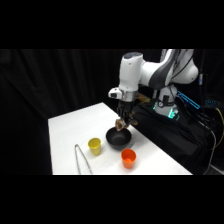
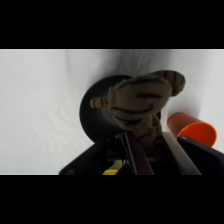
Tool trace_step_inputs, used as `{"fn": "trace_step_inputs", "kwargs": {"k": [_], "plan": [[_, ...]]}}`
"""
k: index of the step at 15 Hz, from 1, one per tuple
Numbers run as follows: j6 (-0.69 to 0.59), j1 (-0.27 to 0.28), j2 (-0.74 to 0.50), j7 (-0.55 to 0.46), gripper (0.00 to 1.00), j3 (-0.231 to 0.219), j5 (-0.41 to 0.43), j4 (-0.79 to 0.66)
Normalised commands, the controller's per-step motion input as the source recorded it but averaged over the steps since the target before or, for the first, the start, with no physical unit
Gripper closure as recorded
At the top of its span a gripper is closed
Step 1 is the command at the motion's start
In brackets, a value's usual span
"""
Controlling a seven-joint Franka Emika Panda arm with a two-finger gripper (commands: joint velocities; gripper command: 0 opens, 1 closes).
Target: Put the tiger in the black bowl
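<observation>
On the white table [image 1: 67, 127], going left to right, a pair of metal tongs [image 1: 81, 159] lies near the front edge, then a yellow cup [image 1: 95, 145] stands upright, then the black bowl [image 1: 117, 139], and an orange cup [image 1: 128, 158] sits just in front of the bowl to its right. No writing or labels can be read on any of them. The gripper [image 1: 123, 121] hangs directly above the bowl, closed around the tiger [image 2: 141, 102], which is held clear of the bowl's rim; from the wrist the striped toy covers much of the bowl below it.
</observation>
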Motion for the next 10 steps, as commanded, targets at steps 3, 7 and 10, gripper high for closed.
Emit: {"fn": "trace_step_inputs", "kwargs": {"k": [3, 7, 10], "plan": [[0.37, -0.018, 0.34, -0.21, 0.92, -0.009, 0.142, 0.07], [0.30, -0.026, 0.33, -0.26, 0.92, -0.034, 0.134, 0.14], [0.25, -0.020, 0.28, -0.24, 0.50, -0.068, 0.078, 0.20]]}}
